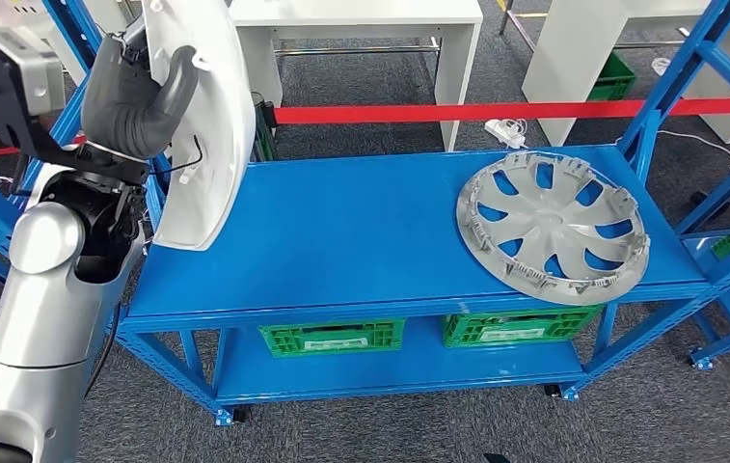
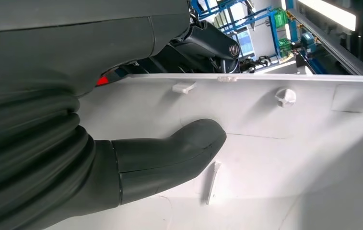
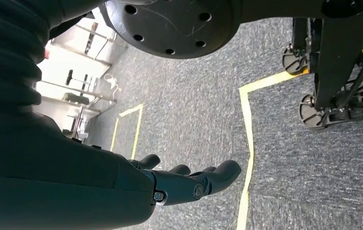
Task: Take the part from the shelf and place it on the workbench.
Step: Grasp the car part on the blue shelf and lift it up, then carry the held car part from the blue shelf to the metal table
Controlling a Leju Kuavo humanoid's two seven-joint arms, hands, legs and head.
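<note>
At the far left of the head view the left hand (image 1: 134, 96) is raised beside the blue shelf (image 1: 341, 231), its fingers closed on the white panel (image 1: 208, 125). The panel is a long, curved part held upright and off the shelf, its lower tip hanging over the shelf's left edge. In the left wrist view the thumb (image 2: 169, 155) presses flat against the panel's inner face, near a small clip and a round stud moulded on it.

Farther right, a silver hubcap (image 1: 554, 227) lies face down on the top level, near its right end and partly over the near edge. On the level beneath, two green crates (image 1: 332, 338) sit side by side. Beyond the shelf a red strip runs across, with white tables (image 1: 361, 24) behind it and a white power strip on the grey carpet.

The right hand (image 3: 189, 182) hangs low over carpet marked with yellow tape, its fingers loosely apart and holding nothing.
</note>
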